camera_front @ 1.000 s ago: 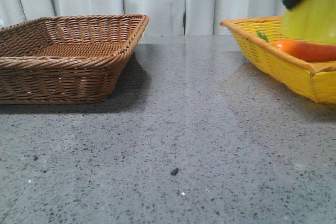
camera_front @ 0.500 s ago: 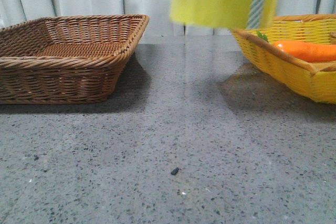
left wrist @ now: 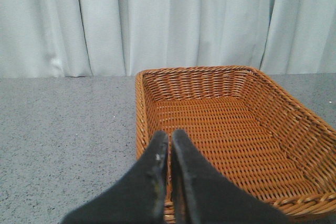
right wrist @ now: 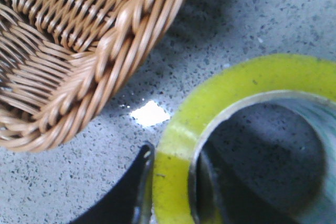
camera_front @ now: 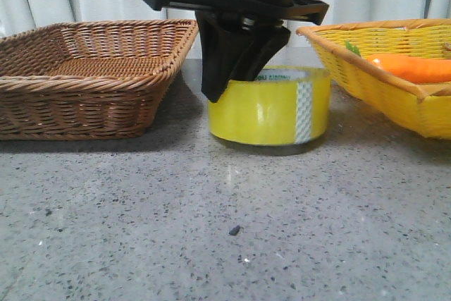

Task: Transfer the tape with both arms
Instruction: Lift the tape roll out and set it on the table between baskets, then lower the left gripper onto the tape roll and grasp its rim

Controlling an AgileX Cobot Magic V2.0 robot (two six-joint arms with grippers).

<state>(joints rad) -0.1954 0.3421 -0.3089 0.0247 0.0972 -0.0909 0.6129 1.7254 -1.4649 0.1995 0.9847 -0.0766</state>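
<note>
Between the brown basket [camera_front: 91, 75] and the yellow basket [camera_front: 394, 82], in the front view, the tape [camera_front: 271, 107] is sitting flat on the grey desk [camera_front: 225, 223], its hole facing up. The right hand [camera_front: 236, 61] is reaching down onto the side of the roll nearest the brown basket, one finger outside the wall. A carrot [camera_front: 412, 67] is lying in the yellow basket, well apart from the tape.

In the left wrist view, the left hand [left wrist: 168, 145] is hovering over the near rim of the brown basket [left wrist: 220, 129], its fingers [left wrist: 152, 182] pressed together and holding nothing.

In the right wrist view, the right hand [right wrist: 173, 187] is straddling the wall of the tape [right wrist: 236, 129], with one finger outside and one inside the core. The roll is lying just beside the corner of the brown basket [right wrist: 84, 40].
</note>
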